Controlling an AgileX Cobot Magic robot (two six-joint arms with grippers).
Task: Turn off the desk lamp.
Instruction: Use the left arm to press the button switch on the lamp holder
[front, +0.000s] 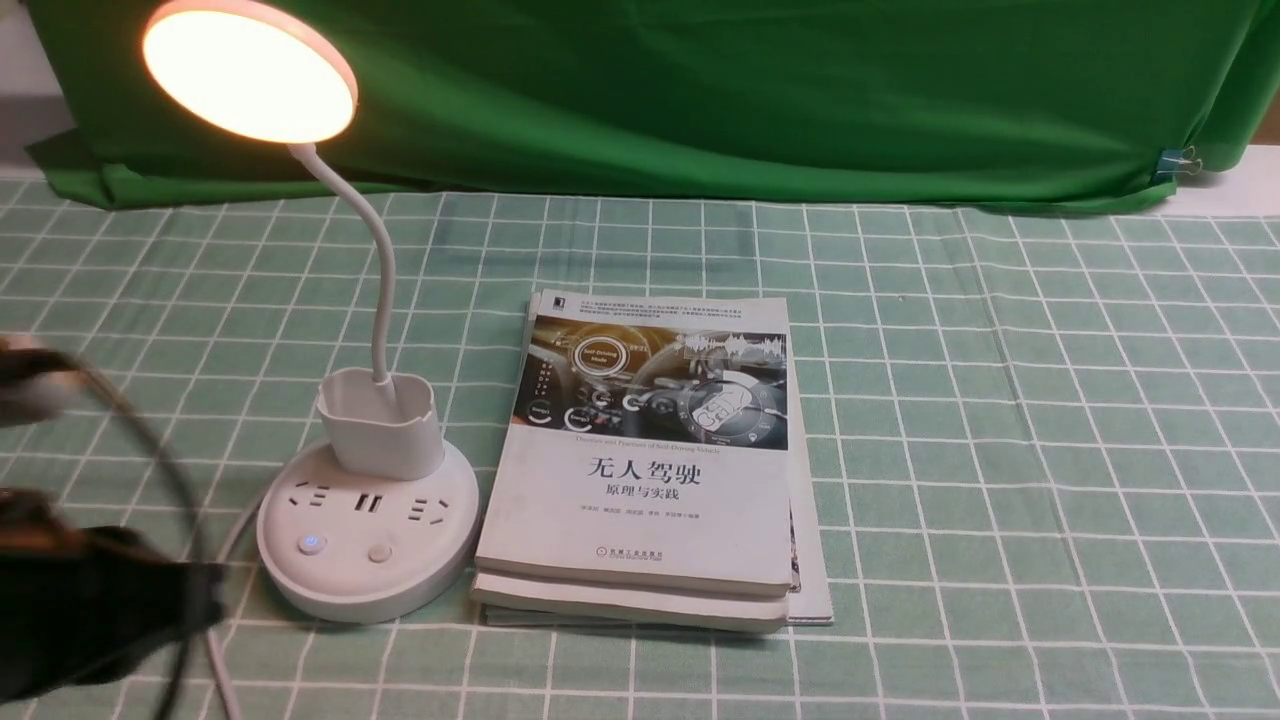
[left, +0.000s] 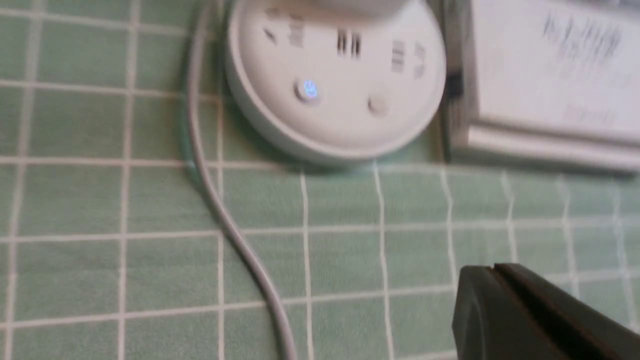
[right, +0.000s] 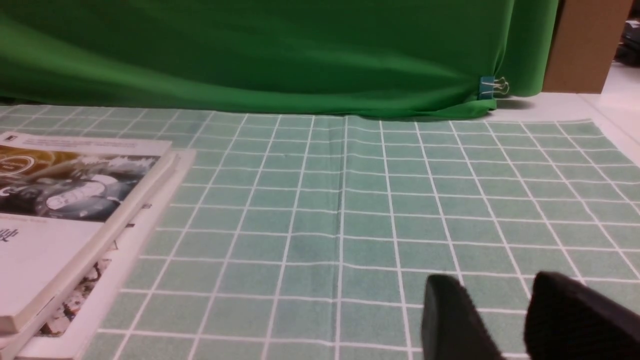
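The white desk lamp stands at the left of the table, its round disc head (front: 250, 70) glowing warm. The gooseneck rises from a small cup holder (front: 380, 425) on the round base (front: 365, 575). The base has sockets, a blue-lit button (front: 312, 544) and a plain button (front: 379, 552). My left gripper (front: 205, 595) is blurred, shut and empty, just left of the base's front and apart from it. The left wrist view shows the base (left: 335, 125), the blue-lit button (left: 307, 90) and the shut gripper (left: 492, 270). My right gripper (right: 495, 287) is open and empty over bare cloth.
A stack of books (front: 650, 470) lies right beside the lamp base, and also shows in the right wrist view (right: 50, 240). The lamp's grey cable (front: 225, 650) runs from the base toward the front edge. A green backdrop (front: 700, 90) closes the far side of the checked cloth.
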